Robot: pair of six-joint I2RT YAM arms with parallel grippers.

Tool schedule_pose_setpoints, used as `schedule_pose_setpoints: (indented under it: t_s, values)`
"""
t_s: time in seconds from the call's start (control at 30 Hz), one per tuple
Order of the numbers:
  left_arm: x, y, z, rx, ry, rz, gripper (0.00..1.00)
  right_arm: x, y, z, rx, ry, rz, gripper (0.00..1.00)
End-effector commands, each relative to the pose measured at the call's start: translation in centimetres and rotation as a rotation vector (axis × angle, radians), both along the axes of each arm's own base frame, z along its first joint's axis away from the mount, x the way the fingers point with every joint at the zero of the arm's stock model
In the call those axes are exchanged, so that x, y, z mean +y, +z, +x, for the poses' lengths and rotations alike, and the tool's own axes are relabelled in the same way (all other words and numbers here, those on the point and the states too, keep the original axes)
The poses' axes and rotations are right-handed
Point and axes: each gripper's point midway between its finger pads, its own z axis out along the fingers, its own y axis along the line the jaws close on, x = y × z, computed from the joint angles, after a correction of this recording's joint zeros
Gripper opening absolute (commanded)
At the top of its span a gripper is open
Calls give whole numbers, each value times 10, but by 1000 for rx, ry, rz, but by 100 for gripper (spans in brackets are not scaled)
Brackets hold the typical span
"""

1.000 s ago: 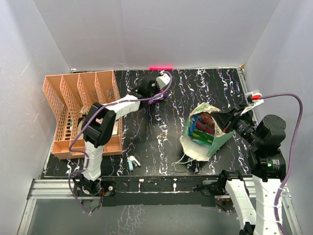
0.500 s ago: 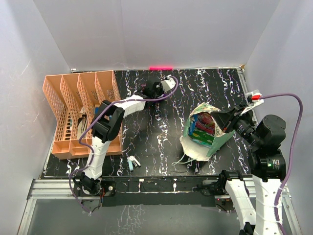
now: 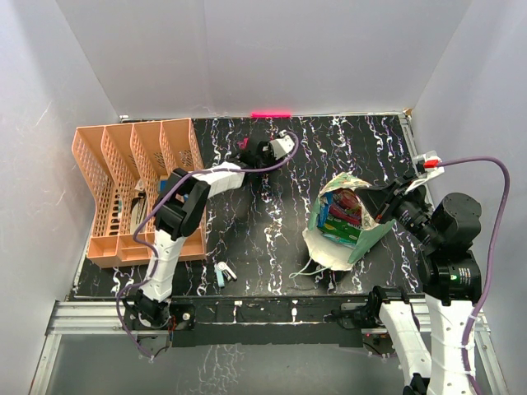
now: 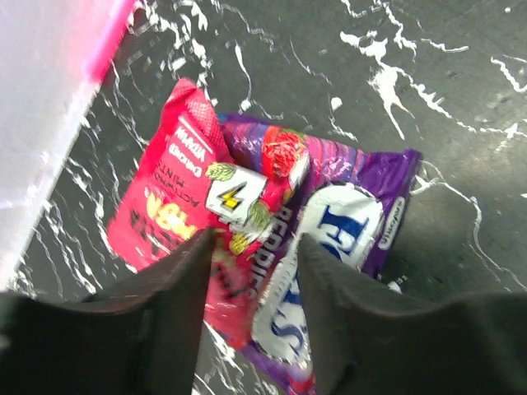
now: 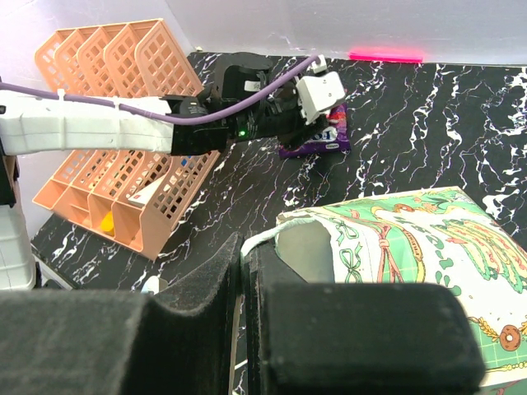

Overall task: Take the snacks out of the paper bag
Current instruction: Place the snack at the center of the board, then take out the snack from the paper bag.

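Note:
Two snacks lie on the black marbled table near the back wall: a red packet (image 4: 165, 189) and a purple packet (image 4: 346, 222) partly under it. My left gripper (image 4: 255, 243) hovers just over them, its jaws apart, gripping nothing. From the right wrist view the purple packet (image 5: 317, 146) shows under that arm. The paper bag (image 3: 346, 218) stands open at the right with several colourful snacks (image 3: 342, 210) inside. My right gripper (image 3: 387, 202) is shut on the bag's rim (image 5: 272, 239), holding its mouth open.
An orange slotted tray (image 3: 136, 164) fills the left side of the table. Small pale blue and white items (image 3: 222, 273) lie near the front edge. White walls close in the table on three sides, with a pink strip (image 3: 272, 113) at the back.
My left gripper lowered the purple packet to the table, then opened and let it go beside the red one. The right arm and the bag have not moved.

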Motion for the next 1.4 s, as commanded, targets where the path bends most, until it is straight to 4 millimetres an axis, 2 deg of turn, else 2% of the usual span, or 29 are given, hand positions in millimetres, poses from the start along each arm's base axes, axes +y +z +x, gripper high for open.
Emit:
schedule_pose_setpoints:
  t_s: [0.0, 0.1, 0.13, 0.2, 0.27, 0.33, 0.43, 0.5, 0.6, 0.73, 0.87, 1.0, 1.07, 1.13, 1.23, 1.37]
  values:
    - [4, 55, -15, -12, 32, -107, 52, 0, 18, 0, -77, 0, -9, 7]
    - [4, 94, -32, -2, 45, -221, 60, 2, 15, 1, -70, 9, -3, 7]
    - [4, 117, -41, -9, 45, -277, 61, 2, 15, 1, -68, 12, -1, 7]
    - [1, 150, -60, 0, 26, -396, 62, 2, 13, 2, -65, 14, 0, 7]
    - [-6, 175, -85, 41, -21, -518, 63, 2, 13, 3, -65, 15, 2, 7]
    - [-6, 190, -111, 93, -43, -623, 63, 3, 13, 3, -65, 18, 5, 7]
    - [0, 195, -153, 176, -59, -740, 64, 4, 13, 2, -64, 21, 10, 7]
    - [7, 186, -184, 239, -72, -791, 64, 4, 13, 1, -65, 23, 11, 7]
    - [5, 196, -233, 286, -150, -868, 64, 4, 12, 0, -61, 25, 14, 7]
    - [-22, 220, -310, 218, -356, -829, 62, 5, 12, -2, -59, 29, 11, 7]
    - [-52, 223, -361, 114, -478, -752, 55, 2, 14, -5, -55, 12, -8, 7]
    - [-86, 215, -389, 3, -509, -682, 47, 5, 15, -10, -48, 27, 1, 7]
    - [-100, 215, -381, -39, -390, -725, 47, 6, 18, -12, -47, 34, 16, 7]
    - [-114, 212, -373, -9, -230, -807, 46, 7, 21, -14, -52, 35, 27, 7]
    - [-136, 184, -361, 18, -84, -841, 43, 6, 27, -14, -67, 25, 34, 7]
    - [-160, 168, -358, -10, -76, -871, 41, 6, 31, -13, -74, 24, 35, 7]
